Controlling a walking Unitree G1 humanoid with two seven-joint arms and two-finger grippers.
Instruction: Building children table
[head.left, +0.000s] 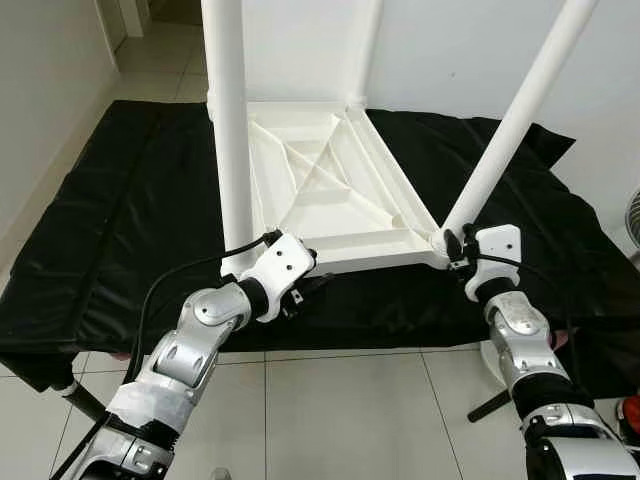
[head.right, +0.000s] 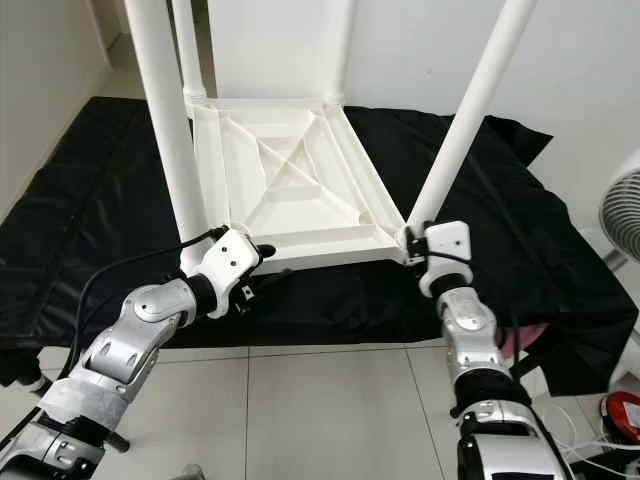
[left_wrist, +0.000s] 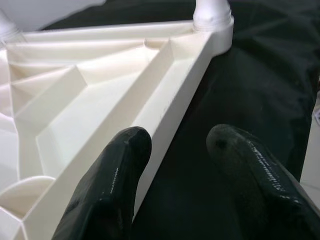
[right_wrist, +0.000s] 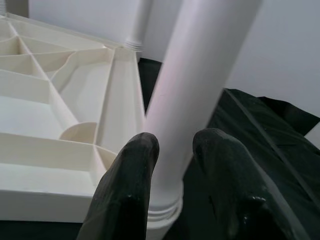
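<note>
Head cam, table: I've got the white tabletop (head.left: 335, 190) lying upside down on a black sheet (head.left: 120, 230) spread over a work table (head.left: 340, 420), ribbed underside facing up, with 4 white legs sticking up from its corners.

Head cam, left side: my left gripper (head.left: 312, 287) sits at the near edge of the tabletop, right beside the base of the near-left leg (head.left: 232, 140). That leg stands pretty much upright and blocks a good chunk of the tabletop's left rim from me.

Head cam, right side: my right gripper (head.left: 452, 250) is at the near-right corner, right where the near-right leg (head.left: 520, 110) meets its socket. This leg leans out to the right.

Head cam, clutter: a fan (head.right: 625, 215) pokes in at the far right, a red item (head.right: 625, 412) lies on the tiles near my right arm, and a white wall (head.left: 470, 50) is close behind the table.

Left wrist cam: fingers (left_wrist: 107, 190) spread fairly wide, 1 over the tabletop's edge wall and the other out over the black sheet, so they straddle the rim. I can't tell if either is touching it. A far corner socket with a leg (left_wrist: 212, 10) is at the end of that rim.

Right wrist cam: fingers (right_wrist: 125, 195) sit short of the leg's base just above the collar, narrow gap, they aren't gripping it.
</note>
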